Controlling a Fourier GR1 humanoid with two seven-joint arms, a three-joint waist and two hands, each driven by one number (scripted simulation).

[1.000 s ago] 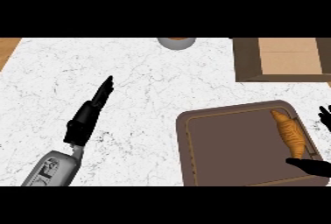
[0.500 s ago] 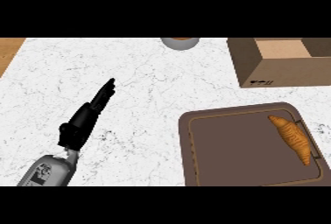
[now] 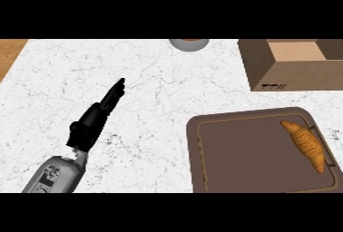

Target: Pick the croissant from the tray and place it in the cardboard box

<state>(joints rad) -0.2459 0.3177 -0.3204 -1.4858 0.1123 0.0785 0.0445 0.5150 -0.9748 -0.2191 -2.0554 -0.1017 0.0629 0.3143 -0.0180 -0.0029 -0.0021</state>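
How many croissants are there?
1. The croissant lies on the tray, along its right side. The cardboard box at the upper right shows none, but its near wall hides part of the inside.

Bare tabletop [image 3: 167,90] between tray [image 3: 248,154] and cardboard box [image 3: 295,77]; box open on top, walled round; bowl [image 3: 188,44] far off, aside.

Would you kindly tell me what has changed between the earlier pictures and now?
The right hand, which showed a second ago at the right edge of the tray beside the croissant, has withdrawn out of view without taking anything. The croissant still lies at the tray's right side, the cardboard box stands beyond it, and the left hand stays open over the counter.
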